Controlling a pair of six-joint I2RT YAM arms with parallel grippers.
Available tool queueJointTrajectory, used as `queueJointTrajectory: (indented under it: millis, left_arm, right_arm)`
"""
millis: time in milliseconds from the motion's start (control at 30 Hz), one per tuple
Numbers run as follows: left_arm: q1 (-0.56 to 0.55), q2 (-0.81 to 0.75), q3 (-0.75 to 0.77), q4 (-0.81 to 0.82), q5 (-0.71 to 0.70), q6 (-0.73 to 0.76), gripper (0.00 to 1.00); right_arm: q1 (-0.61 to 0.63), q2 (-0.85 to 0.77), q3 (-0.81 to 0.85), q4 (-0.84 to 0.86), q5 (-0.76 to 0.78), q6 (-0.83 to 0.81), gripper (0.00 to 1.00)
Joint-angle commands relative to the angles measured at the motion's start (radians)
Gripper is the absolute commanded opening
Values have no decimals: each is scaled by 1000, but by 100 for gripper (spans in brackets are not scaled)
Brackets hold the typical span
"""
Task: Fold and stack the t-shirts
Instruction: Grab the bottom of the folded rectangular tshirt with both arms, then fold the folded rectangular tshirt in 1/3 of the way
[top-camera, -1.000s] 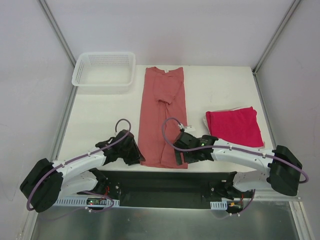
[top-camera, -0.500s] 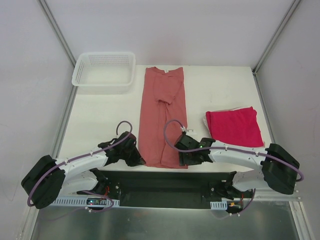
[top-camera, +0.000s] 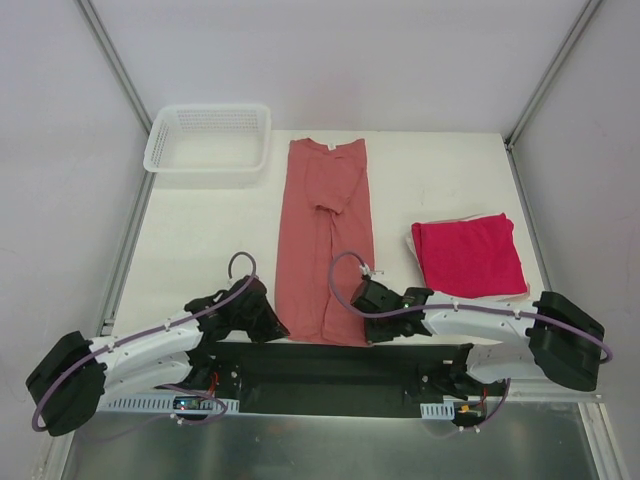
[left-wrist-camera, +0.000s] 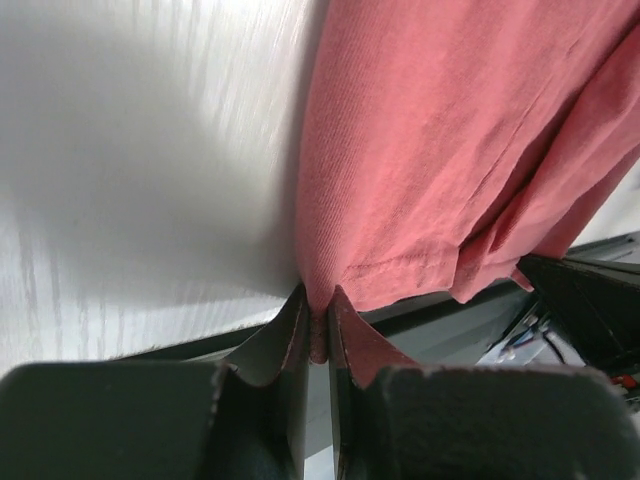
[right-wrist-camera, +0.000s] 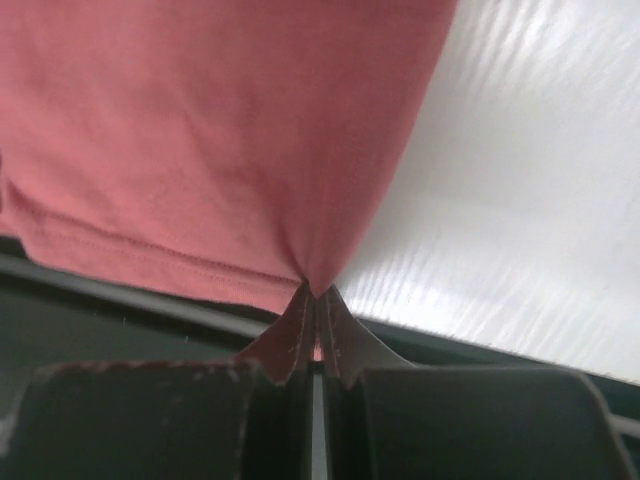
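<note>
Since one second ago, both sets of jaws have closed and drawn back toward the near edge of the worktop (top-camera: 210, 240). The salmon-pink t-shirt (top-camera: 325, 240) lies lengthwise at the centre, folded narrow, collar at the far end, hem at the near edge. Left jaws: closed, pinching the hem's left corner. Right jaws: fully closed, pinching the hem's right corner. The crimson-magenta t-shirt (top-camera: 468, 255) lies folded on the right, well apart from both jaws. A white mesh basket (top-camera: 160, 150) stands at the far left corner.
</note>
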Motion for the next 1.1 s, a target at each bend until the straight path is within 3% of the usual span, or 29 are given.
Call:
queueJointTrajectory:
  millis: [0, 200, 467, 800, 1067]
  left_arm:
    - [-50, -86, -38, -85, -15, -42, 0]
    - [-56, -178, 37, -108, -114, -1, 0]
    - [10, 6, 330, -145, -288, 232, 1]
    - [246, 424, 720, -143, -181, 450, 0]
    - [363, 627, 950, -143, -89, 559, 3]
  right_arm:
    - [84, -70, 1, -36, -45, 40, 1]
    - [84, -100, 105, -148, 91, -33, 1]
    - [-75, -62, 306, -195, 196, -216, 1]
    - [-321, 154, 577, -182, 118, -424, 1]
    - [-497, 359, 769, -177, -5, -521, 1]
